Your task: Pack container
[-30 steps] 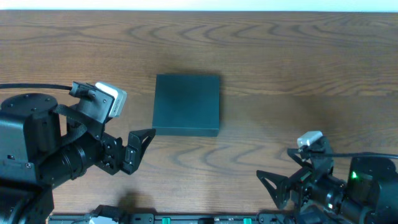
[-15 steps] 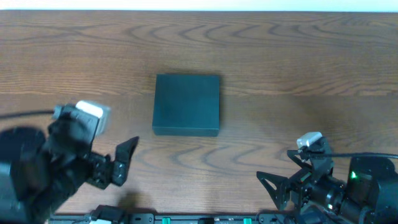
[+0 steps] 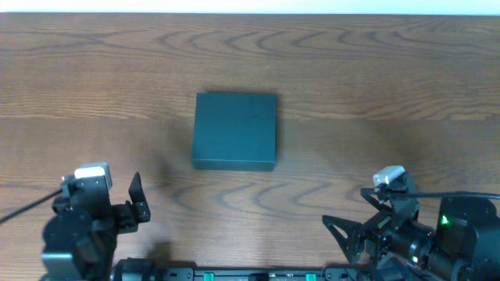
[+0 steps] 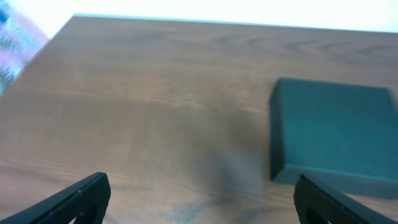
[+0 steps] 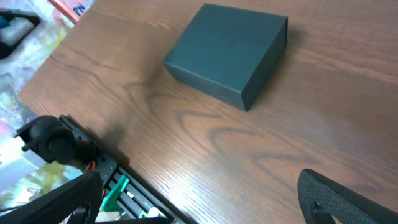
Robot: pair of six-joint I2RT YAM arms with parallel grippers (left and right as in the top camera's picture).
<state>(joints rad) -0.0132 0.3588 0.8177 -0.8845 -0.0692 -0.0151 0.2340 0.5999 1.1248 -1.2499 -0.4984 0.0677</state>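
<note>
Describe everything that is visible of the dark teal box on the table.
The container is a dark teal box, matte, of what looks like cardboard, roughly square with low walls. It is closed: the top is flat and plain, with no print or label visible. It lies flat near the middle of the wooden table, its edges about parallel to the table's. Only the table touches it; nothing lies on it or against it.

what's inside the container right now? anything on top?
Nothing sits on the container: its flat top is bare in all three views. It is closed, so the inside is hidden and any contents cannot be told. It rests directly on the wooden table.
</note>
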